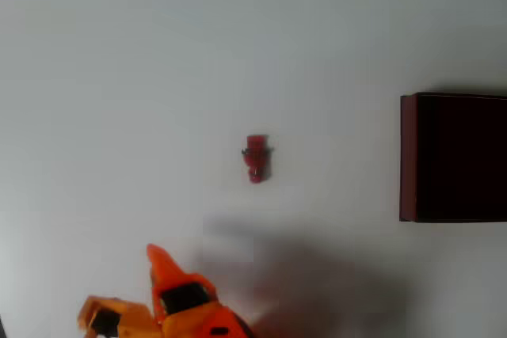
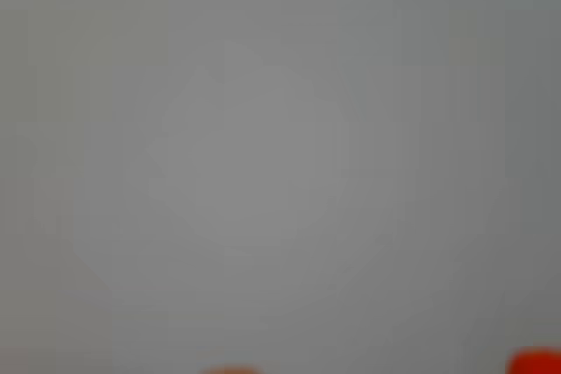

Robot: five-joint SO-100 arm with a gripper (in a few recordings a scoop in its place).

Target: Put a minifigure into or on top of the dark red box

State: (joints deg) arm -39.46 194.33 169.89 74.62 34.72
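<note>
Minifigure lies on table, outside dark red box; hand grip unclear.

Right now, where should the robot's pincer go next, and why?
Probably up the overhead picture toward the minifigure. It lies alone on the table, well clear of the pincer at the bottom edge, and the box at the right holds nothing visible yet.

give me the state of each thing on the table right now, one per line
minifigure: lying on the white table, apart from the gripper and the box, not held
dark red box: open on top, dark inside, nothing seen in the part in view, cut off by the right edge of the overhead view
gripper: at the bottom edge of the overhead view, holding nothing, open or shut unclear
table: white, bare around the minifigure
</note>
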